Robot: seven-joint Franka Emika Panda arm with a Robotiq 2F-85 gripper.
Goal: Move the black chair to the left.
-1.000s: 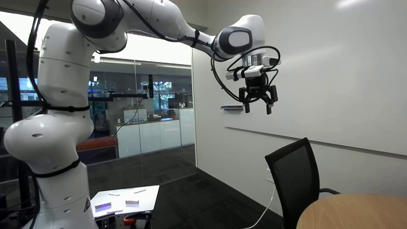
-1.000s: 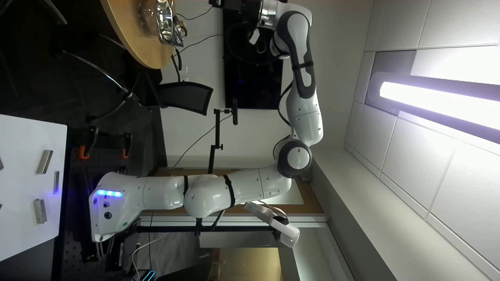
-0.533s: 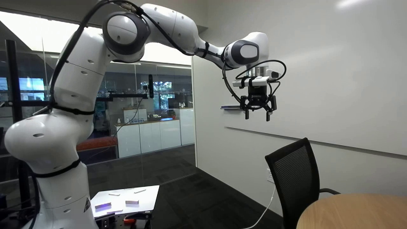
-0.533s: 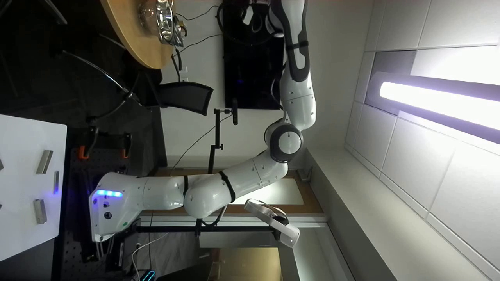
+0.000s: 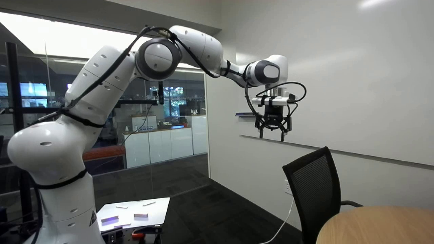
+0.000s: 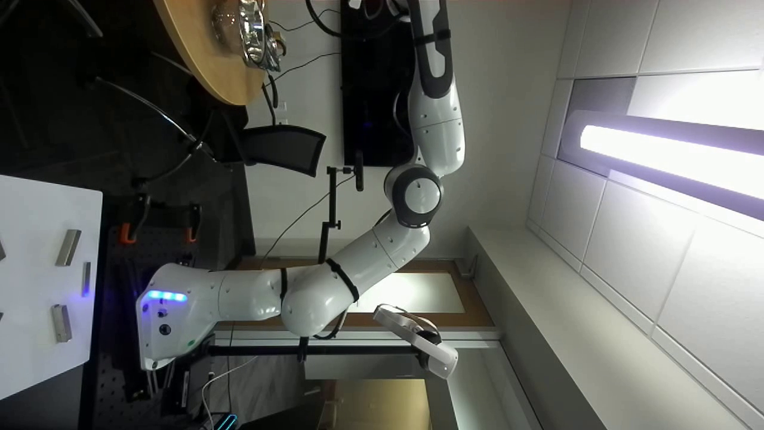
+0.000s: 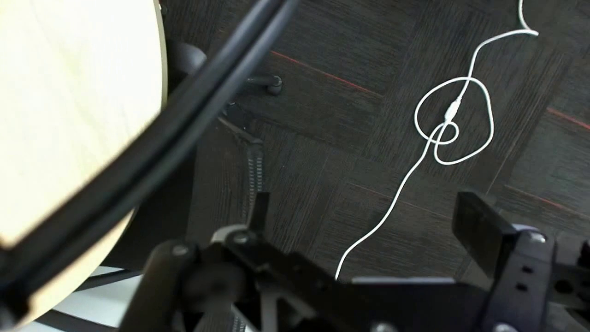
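The black chair (image 5: 315, 189) stands at the lower right in an exterior view, its mesh backrest upright beside the table; in the sideways exterior view its backrest (image 6: 283, 147) shows too. My gripper (image 5: 272, 137) points down, above and to the left of the backrest top in the picture, apart from it. In the wrist view my gripper (image 7: 364, 198) has its fingers wide apart with nothing between them, over dark carpet. Dark parts that look like the chair's seat (image 7: 159, 221) and base lie at the left there, partly hidden by the table and a cable. In the sideways exterior view the gripper is out of frame.
A round wooden table (image 5: 376, 225) stands against the chair's far side, with a shiny metal pot (image 6: 253, 36) on it. A white cable (image 7: 401, 184) lies on the floor. A whiteboard wall (image 5: 356, 84) is behind. A camera stand (image 6: 331, 209) and a white board (image 6: 36, 298) with metal pieces are nearby.
My arm has leaned forward and lowered, so the gripper has come down toward the height of the chair's top. It stays open. The chair has not moved.
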